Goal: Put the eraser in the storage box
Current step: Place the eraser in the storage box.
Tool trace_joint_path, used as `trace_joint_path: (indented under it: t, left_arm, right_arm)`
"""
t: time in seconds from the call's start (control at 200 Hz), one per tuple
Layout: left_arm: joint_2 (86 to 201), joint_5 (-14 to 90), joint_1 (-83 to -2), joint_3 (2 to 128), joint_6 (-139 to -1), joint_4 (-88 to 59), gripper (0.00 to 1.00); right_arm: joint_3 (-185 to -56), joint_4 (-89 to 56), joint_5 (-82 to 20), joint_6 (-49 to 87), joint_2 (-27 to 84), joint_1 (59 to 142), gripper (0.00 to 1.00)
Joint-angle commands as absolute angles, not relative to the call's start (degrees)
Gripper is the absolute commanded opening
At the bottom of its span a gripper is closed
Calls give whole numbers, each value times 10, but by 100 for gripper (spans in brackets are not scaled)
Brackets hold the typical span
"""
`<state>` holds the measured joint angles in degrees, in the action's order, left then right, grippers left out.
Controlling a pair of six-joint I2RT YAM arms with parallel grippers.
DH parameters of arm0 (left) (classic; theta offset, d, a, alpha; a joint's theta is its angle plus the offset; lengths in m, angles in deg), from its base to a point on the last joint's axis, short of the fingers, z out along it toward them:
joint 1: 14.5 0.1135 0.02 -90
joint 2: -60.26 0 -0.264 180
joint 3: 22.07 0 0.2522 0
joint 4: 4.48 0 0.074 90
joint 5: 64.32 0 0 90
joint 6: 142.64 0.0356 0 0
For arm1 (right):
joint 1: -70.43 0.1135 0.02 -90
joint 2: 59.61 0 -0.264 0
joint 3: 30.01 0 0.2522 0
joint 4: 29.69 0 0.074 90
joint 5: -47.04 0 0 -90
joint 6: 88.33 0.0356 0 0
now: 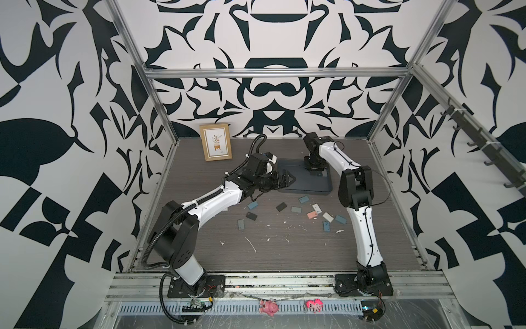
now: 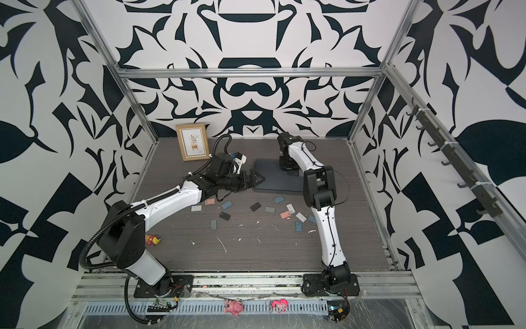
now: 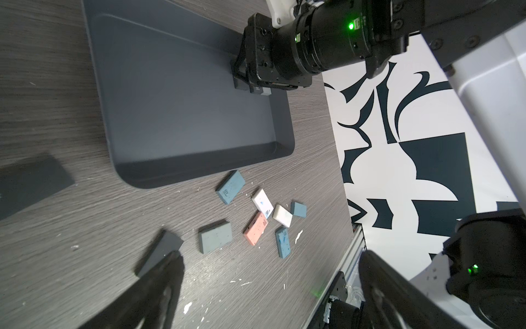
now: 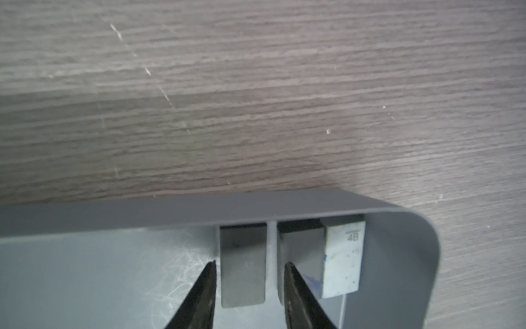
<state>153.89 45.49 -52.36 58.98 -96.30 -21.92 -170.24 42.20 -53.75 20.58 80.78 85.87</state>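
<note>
Both top views: dark wood-grain table [image 1: 284,253] with white scuffs. Black-and-white patterned walls [image 1: 270,94] and an aluminium frame [image 1: 270,72] enclose it. Mid-table sits the storage box [image 1: 310,186]. The right gripper [image 1: 313,168] reaches down into its far corner; the left gripper [image 2: 257,180] is at its left edge. Loose erasers [image 1: 314,214] lie scattered in front.

Left wrist: left gripper [image 3: 270,265] spread wide, empty, above the table.

Right wrist: eraser [image 4: 242,265] stands on edge in the box corner between the right gripper's parted fingers, a gap on each side, unclamped. A white eraser [image 4: 343,256] stands nearby.
</note>
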Motion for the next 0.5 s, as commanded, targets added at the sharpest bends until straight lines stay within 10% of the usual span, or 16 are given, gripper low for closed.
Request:
trace_joint_path:
  t: [0.0,0.495]
  left_arm:
    - [1542,457,-521,608,-958,-225,99]
    - [1510,360,-519,660,-855,-396,99]
  right_arm:
    - [-1718,438,-547,202,740,855,43]
    - [-1571,388,-503,213,580,856,68]
